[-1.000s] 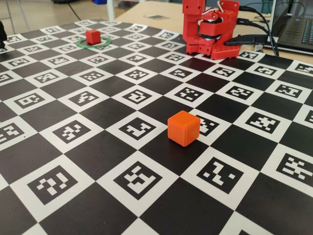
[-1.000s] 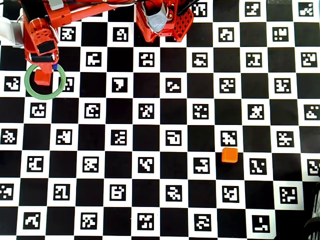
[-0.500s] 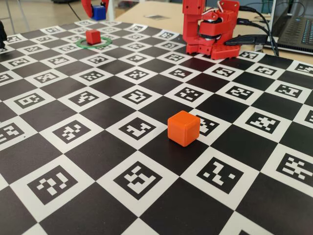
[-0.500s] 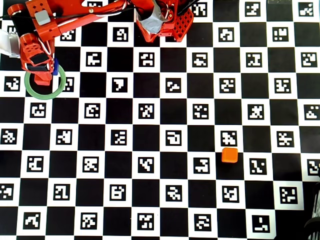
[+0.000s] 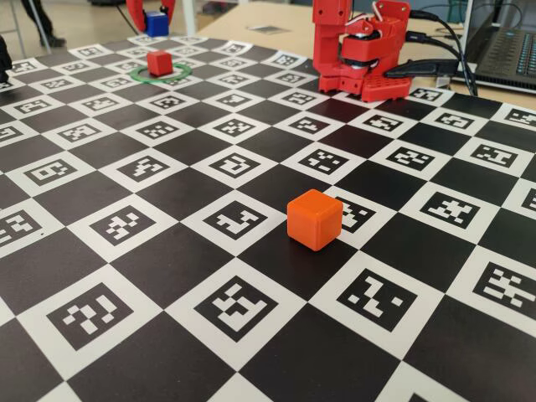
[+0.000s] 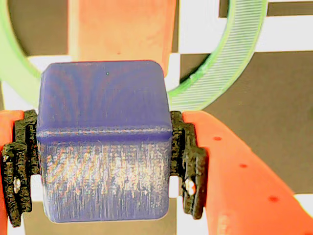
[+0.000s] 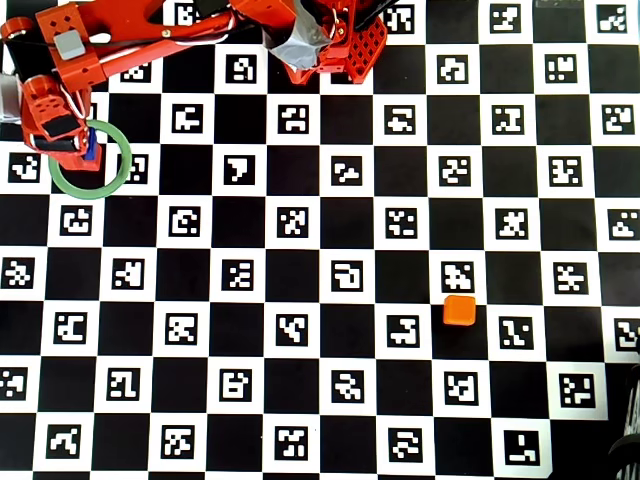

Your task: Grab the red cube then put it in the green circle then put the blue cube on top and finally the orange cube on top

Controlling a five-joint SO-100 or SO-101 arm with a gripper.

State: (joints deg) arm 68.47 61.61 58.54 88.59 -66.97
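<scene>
Tool (image 6: 105, 161) clamps the blue cube (image 6: 103, 142), now lowered from above toward the red cube (image 5: 159, 62) sitting below it inside the green circle (image 7: 118, 172). Stacking imminent; orange cube (image 7: 460, 310) far off, untouched.

Carried into the fixed view within the last second: the blue cube (image 5: 156, 23), clamped between red jaws. Shifted leftward overhead, toward the green circle (image 7: 118, 172).

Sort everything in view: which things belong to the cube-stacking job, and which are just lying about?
Job: red cube, green circle, blue cube clamped in gripper, orange cube.
Lying about: laptop, cables, checkered marker mat.
</scene>
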